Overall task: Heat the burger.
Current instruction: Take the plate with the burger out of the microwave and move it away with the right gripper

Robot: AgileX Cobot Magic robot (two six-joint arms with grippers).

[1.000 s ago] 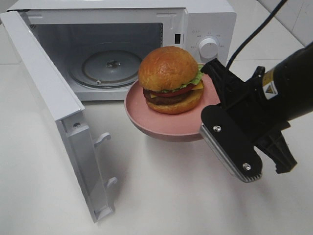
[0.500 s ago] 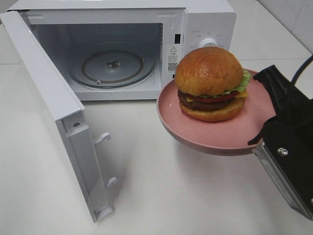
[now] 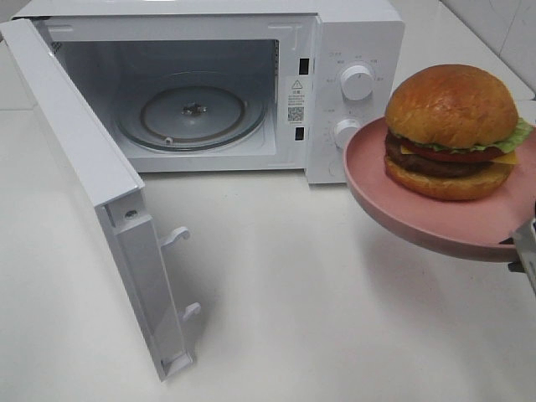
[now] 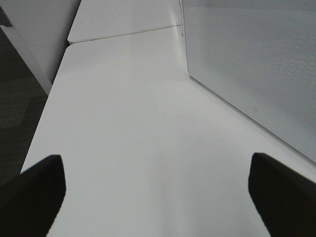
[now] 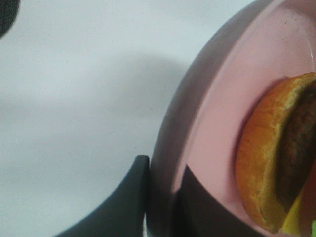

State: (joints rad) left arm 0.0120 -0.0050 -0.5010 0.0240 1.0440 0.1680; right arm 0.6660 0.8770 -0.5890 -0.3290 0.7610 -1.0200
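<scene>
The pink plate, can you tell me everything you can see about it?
The round pink plate looks smooth and matte, with a shallow raised rim. It hangs in the air, slightly tilted, right of the open white microwave, above the white table. A tall burger with a shiny golden bun sits upright on it. The right gripper pinches its rim, one dark finger under and one on top.

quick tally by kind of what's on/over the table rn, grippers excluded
microwave: 1, door open
burger: 1
pink plate: 1, under the burger
Total: 3
</scene>
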